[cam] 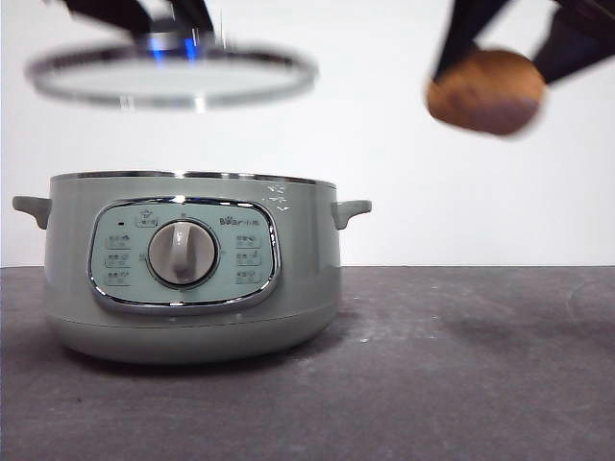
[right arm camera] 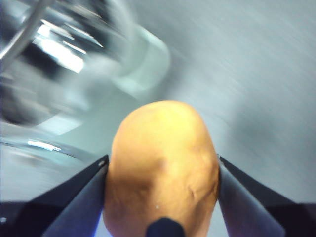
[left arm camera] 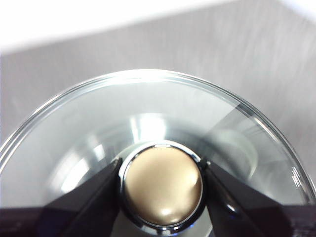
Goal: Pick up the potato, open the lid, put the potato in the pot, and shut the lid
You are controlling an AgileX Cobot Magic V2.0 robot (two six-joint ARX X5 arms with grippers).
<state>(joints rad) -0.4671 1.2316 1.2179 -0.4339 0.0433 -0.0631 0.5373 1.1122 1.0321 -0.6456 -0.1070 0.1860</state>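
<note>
The pot [cam: 192, 264] stood open on the table [cam: 461, 365], apparently to take the food. Above it the lid [cam: 173, 77] hung clear, the left gripper [left arm camera: 162, 185] clenched on its knob [left arm camera: 162, 185]. High and off to one side, the right gripper [right arm camera: 162, 168] clasped the potato [right arm camera: 162, 168], probably awaiting its drop into the pot

- The lid [cam: 171, 76] and potato [cam: 486, 91] are motion-blurred in the front view.
- The pot [right arm camera: 143, 64] is a smear in the right wrist view.
- Panel labels are too small to read.
</note>
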